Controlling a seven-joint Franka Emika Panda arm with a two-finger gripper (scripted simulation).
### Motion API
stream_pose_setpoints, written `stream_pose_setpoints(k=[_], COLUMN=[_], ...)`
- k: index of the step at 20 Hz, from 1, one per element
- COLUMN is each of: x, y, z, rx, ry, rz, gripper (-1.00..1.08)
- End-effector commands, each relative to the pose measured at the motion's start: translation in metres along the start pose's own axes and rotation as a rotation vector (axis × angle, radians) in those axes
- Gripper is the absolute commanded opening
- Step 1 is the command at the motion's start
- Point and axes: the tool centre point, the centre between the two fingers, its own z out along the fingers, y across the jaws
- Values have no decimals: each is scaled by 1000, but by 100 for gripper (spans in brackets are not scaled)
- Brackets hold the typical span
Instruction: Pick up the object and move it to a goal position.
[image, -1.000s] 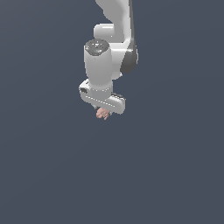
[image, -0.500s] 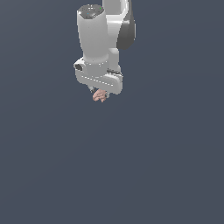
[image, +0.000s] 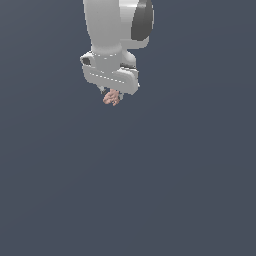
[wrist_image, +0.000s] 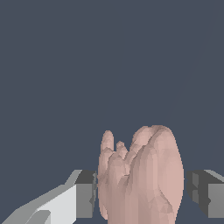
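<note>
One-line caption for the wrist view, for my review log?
Pinkish lumpy piece sits between the tool's two fingers against a plain dark background.

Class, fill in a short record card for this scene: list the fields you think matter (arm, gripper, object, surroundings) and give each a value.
arm: white Panda arm, entering from the top of the exterior view
gripper: gripper pointing down, fingers either side of the object
object: lumpy pinkish-salmon piece, held between the fingers, protruding below them
surroundings: plain dark grey-blue background, nothing else visible
</note>
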Motion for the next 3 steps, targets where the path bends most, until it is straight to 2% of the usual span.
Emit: stream_pose_setpoints(k=[1, 3], x=[-2, -2], y=[2, 2], z=[-4, -5], rx=[-1, -1], ry=[-1, -1], rz=[0, 0], gripper=[-100, -100])
